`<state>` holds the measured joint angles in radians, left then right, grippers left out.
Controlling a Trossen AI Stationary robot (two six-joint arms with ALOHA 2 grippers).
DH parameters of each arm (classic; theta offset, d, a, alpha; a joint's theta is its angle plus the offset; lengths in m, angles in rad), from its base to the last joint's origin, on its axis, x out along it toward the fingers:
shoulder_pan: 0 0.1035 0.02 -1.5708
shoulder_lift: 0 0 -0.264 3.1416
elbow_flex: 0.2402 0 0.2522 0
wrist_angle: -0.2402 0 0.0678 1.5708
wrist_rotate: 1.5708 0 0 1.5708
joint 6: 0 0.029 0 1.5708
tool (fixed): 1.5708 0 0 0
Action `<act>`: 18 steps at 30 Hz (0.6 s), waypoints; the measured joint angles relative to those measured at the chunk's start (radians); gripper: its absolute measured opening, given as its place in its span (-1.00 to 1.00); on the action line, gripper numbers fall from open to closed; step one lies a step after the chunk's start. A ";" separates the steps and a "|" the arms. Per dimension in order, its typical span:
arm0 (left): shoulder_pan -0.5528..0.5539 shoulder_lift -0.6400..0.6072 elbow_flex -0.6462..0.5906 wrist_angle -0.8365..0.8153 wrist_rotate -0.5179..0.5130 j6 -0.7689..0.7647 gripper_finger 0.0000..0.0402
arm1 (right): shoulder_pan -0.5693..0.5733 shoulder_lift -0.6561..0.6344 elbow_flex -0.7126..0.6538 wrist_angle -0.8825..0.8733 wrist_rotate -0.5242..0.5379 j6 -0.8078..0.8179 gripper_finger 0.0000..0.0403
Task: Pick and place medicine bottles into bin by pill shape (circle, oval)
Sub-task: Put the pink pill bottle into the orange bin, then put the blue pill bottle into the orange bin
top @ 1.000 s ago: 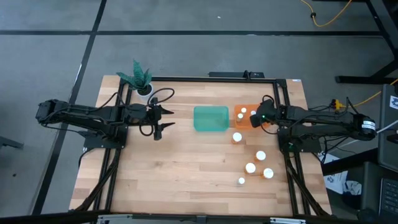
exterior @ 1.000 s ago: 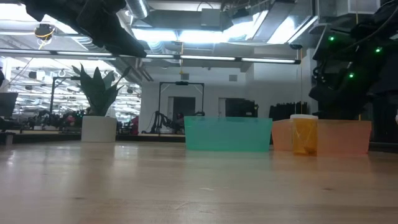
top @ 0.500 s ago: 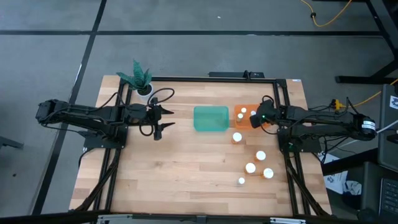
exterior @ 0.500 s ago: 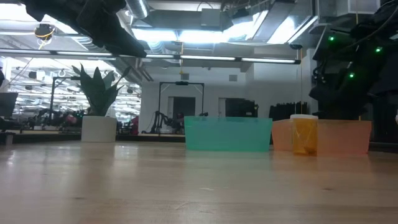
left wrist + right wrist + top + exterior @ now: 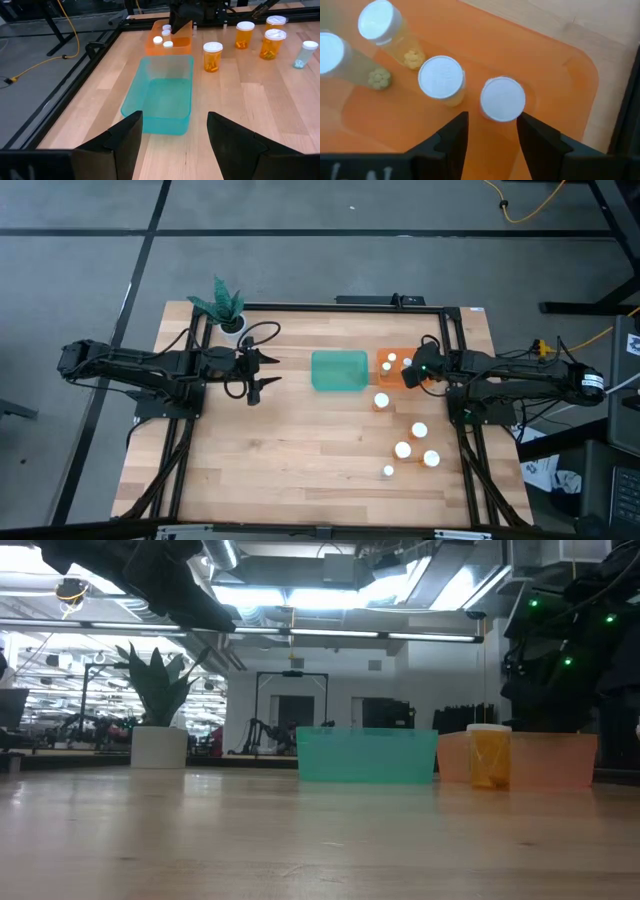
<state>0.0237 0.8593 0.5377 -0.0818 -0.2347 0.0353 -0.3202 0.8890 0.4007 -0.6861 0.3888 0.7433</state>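
Medicine bottles (image 5: 502,99) now stand four deep in the orange bin (image 5: 560,95); my right hand (image 5: 490,131) hangs above, released, barely shifted, while five wait on the table (image 5: 300,450).

High view looks straight down on the whole table (image 5: 300,470). Low view sits at tabletop level, facing across to the teal bin (image 5: 366,755) and orange bin (image 5: 545,760). Left wrist view faces both bins from well back; right wrist view hangs close above the orange bin, just ahead of its fingers.
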 joint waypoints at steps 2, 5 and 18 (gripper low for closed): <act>0.000 0.000 0.000 0.000 0.000 0.000 0.07 | 0.000 0.000 0.000 0.000 -0.001 -0.006 -0.16; 0.000 0.000 0.000 0.000 0.000 0.000 0.07 | 0.000 0.000 0.000 0.000 -0.001 -0.007 -0.16; 0.000 0.000 0.000 0.000 0.000 -0.003 0.07 | 0.000 -0.002 0.084 -0.138 -0.032 0.033 -0.16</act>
<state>0.0238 0.8593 0.5377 -0.0818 -0.2348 0.0326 -0.3202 0.8867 0.4848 -0.8240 0.3567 0.7760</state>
